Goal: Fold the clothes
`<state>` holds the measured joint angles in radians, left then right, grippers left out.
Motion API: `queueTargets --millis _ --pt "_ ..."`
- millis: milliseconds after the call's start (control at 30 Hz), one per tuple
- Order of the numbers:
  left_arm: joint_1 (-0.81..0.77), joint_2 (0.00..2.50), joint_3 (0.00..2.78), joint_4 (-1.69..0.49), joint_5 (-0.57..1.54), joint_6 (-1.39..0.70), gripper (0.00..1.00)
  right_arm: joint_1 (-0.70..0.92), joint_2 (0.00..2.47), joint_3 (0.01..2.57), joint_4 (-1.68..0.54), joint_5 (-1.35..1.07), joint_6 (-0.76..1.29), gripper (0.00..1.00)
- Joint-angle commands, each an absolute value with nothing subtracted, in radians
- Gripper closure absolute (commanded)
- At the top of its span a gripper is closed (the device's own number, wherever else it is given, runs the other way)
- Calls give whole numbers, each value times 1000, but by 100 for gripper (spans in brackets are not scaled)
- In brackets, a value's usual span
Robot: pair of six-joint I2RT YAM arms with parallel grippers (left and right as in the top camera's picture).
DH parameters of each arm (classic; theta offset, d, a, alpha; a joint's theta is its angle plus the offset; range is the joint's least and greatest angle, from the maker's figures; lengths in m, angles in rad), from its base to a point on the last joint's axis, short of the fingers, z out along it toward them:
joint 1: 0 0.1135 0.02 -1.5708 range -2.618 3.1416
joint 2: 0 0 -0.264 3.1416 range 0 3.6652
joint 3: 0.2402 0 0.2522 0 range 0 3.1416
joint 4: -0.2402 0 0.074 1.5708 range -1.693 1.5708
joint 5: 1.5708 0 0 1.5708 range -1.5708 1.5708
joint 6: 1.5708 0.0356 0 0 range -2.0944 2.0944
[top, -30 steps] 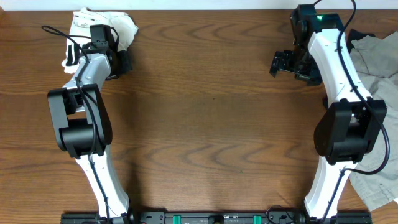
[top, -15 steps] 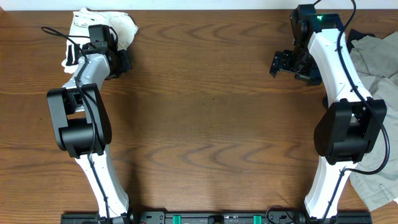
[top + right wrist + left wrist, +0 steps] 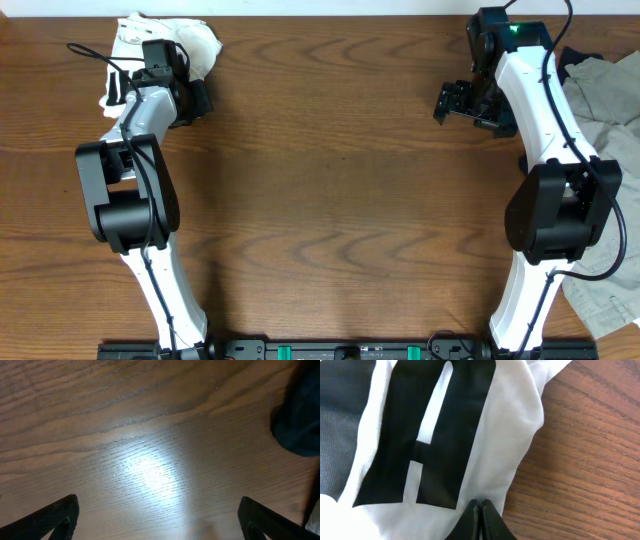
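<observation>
The clothes [image 3: 200, 38] lie bunched in the far left corner of the wooden table [image 3: 330, 180]: white fabric, whose big black block lettering [image 3: 435, 425] fills the left wrist view. My left gripper [image 3: 192, 98] sits at the bundle's near right edge. Its fingertips [image 3: 480, 504] are pressed together over the white cloth [image 3: 510, 435], and no fabric shows between them. My right gripper [image 3: 450, 102] hovers at the far right over bare wood, its fingers spread wide [image 3: 159, 510] with nothing between them.
A heap of grey-green garments [image 3: 605, 90] lies along the table's right edge behind the right arm. A dark object [image 3: 300, 420] shows at the right of the right wrist view. The arms' base rail [image 3: 330, 350] runs along the near edge.
</observation>
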<state>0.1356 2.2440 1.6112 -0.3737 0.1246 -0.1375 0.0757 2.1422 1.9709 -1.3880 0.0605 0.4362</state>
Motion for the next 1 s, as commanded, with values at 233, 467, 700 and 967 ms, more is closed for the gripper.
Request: queueTargets --millis 233,467,700,967 --pt "131 2175 1594 -400 150 -147 94 73 2133 1982 -1387 72 433 1" --pt "131 2109 1594 -404 150 -147 94 73 2133 1982 -1387 72 433 1" --pt "131 1967 1594 -469 150 -242 33 73 2133 1982 -1387 71 433 1" --pt "134 1721 1594 -633 401 -301 2 73 2133 1982 -1387 71 433 1"
